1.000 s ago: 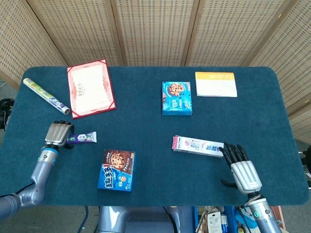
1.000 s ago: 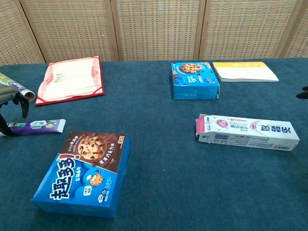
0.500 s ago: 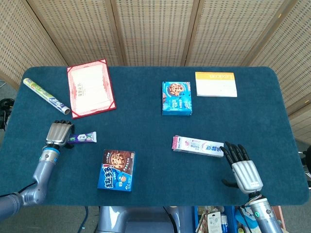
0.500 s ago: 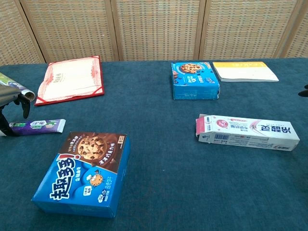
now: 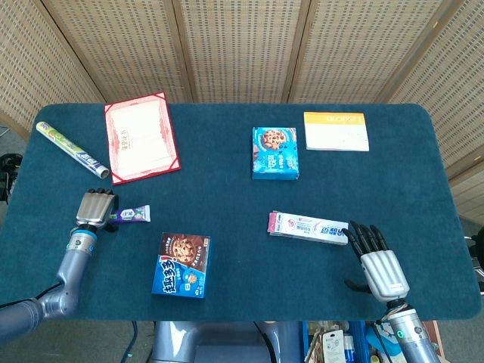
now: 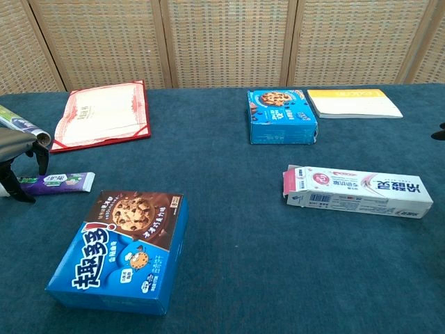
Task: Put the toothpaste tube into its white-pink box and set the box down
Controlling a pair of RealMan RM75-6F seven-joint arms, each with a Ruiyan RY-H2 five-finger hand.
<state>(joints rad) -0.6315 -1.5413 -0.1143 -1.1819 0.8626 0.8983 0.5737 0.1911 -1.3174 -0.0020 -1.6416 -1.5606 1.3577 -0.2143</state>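
Note:
The purple-and-white toothpaste tube [image 5: 133, 215] [image 6: 59, 182] lies flat near the table's left edge. My left hand [image 5: 95, 209] [image 6: 19, 163] hovers over its cap end with fingers bent down on either side of it; no firm grip shows. The white-pink box [image 5: 308, 226] [image 6: 358, 191] lies flat at the centre right, its open flap end facing left. My right hand [image 5: 376, 257] hovers palm down with fingers spread, fingertips just off the box's right end, holding nothing. The chest view shows only a dark fingertip of it at the right edge.
A blue cookie box [image 5: 182, 265] [image 6: 122, 249] lies near the front, just right of the tube. Another blue cookie box [image 5: 275, 152] sits mid-table, a yellow-white book [image 5: 336, 131] at the back right, a red certificate folder [image 5: 141, 137] and a foil roll [image 5: 72, 150] at the back left.
My left hand has sunk slightly, still over the tube's cap end. Tube and box have not moved; the right hand is almost unchanged.

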